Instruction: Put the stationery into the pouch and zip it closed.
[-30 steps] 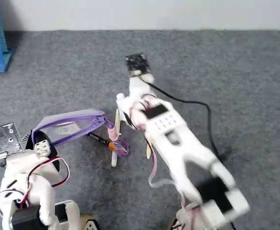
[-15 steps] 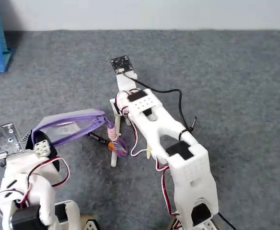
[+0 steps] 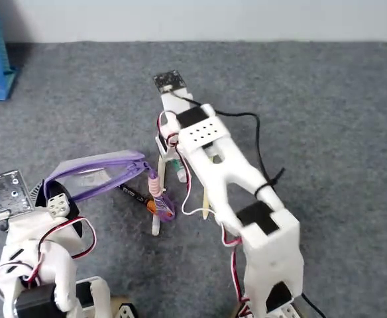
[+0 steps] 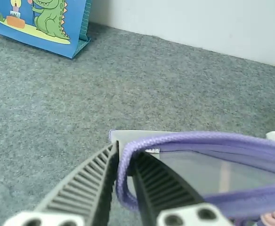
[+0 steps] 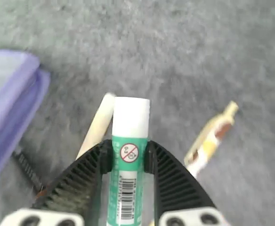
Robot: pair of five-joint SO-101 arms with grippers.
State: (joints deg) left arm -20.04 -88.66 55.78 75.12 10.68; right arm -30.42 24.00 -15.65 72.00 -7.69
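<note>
Right arm (image 3: 226, 172) has swung over from its stretched, blurred pose a second ago. Its forearm now sits more upright in the high view, and the wrist has turned slightly since half a second ago. Left arm (image 3: 41, 258), pouch and loose pens unchanged.

Nearest, at the left: left claw (image 4: 123, 153) is pinched on the purple rim at one end of the pouch (image 4: 213, 165), holding that end raised. From there the pouch (image 3: 94, 173) runs across the grey worktop (image 3: 326, 119) toward the right arm. It is unzipped, the purple zip edges stand apart, and the clear side panel is visible.

At the pouch's other end:
- black pen (image 3: 134, 193) lies on the worktop, partly under the pouch end
- cream stick (image 3: 157, 218) lies just beside it
- brown pen (image 5: 213, 134) lies apart on the carpet, on the other side of the claw

Right claw (image 5: 127, 148) grips a green-and-white glue stick (image 5: 130, 117), with a finger pressed on each side. The white cap end sticks out past the fingertips. The claw hangs above the cream stick (image 5: 97, 125), near the pouch (image 5: 10, 94) end. Glue stick is not in the pouch.

Farthest: blue bag (image 4: 38, 19) with a dinosaur picture stands by the white wall (image 3: 213, 20), well apart from the pouch.
</note>
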